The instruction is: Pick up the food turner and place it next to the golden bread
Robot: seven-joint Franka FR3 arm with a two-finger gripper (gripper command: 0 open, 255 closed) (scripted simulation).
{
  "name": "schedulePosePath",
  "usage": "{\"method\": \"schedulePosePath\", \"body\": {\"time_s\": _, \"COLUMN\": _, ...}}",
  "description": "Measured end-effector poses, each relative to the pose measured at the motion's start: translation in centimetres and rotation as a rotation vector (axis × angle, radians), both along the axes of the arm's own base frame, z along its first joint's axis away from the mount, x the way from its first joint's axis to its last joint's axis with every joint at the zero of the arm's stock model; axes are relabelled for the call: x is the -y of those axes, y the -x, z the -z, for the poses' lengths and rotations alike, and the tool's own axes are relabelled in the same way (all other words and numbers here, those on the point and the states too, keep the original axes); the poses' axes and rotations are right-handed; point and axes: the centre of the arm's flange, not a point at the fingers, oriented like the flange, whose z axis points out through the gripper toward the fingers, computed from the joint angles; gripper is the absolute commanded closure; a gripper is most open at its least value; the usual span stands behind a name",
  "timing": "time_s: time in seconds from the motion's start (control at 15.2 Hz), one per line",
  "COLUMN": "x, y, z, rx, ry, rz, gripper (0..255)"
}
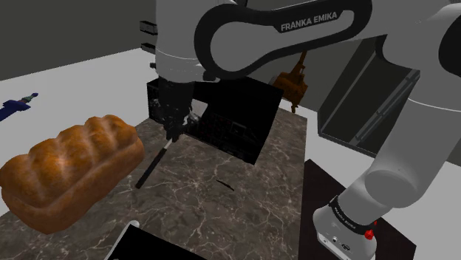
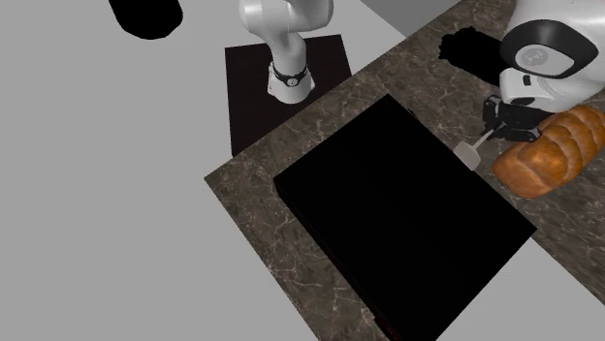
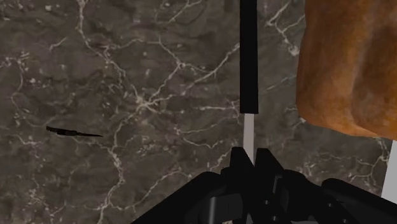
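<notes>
The food turner has a long black handle (image 3: 247, 57) and a pale grey shaft, and my gripper (image 3: 250, 159) is shut on that shaft. In the shoulder view the gripper (image 1: 175, 130) stands over the dark marble counter (image 1: 222, 214), and the turner (image 1: 150, 167) slants from it down along the bread's side. The golden-brown loaf (image 1: 70, 166) lies at that view's left, close beside the handle. In the second exterior view the turner's pale blade (image 2: 468, 153) sticks out from the gripper (image 2: 502, 124) next to the loaf (image 2: 548, 150). The loaf's end (image 3: 350, 63) also shows beside the handle in the wrist view.
A big black block (image 1: 236, 118) stands on the counter behind the gripper and takes up much of the counter (image 2: 407, 213). A thin dark sliver (image 1: 225, 183) lies on the marble. A brown object (image 1: 292, 81) stands beyond the block, and a blue item (image 1: 15, 105) lies far left.
</notes>
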Motion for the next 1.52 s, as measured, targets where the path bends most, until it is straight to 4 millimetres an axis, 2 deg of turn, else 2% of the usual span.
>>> {"method": "schedulePosePath", "body": {"time_s": 1.06, "x": -0.5, "y": 0.1, "z": 8.0, "rx": 0.011, "ry": -0.009, "rz": -0.002, "gripper": 255}}
{"method": "schedulePosePath", "body": {"time_s": 1.52, "x": -0.4, "y": 0.0, "z": 8.6, "rx": 0.01, "ry": -0.009, "rz": -0.003, "gripper": 255}}
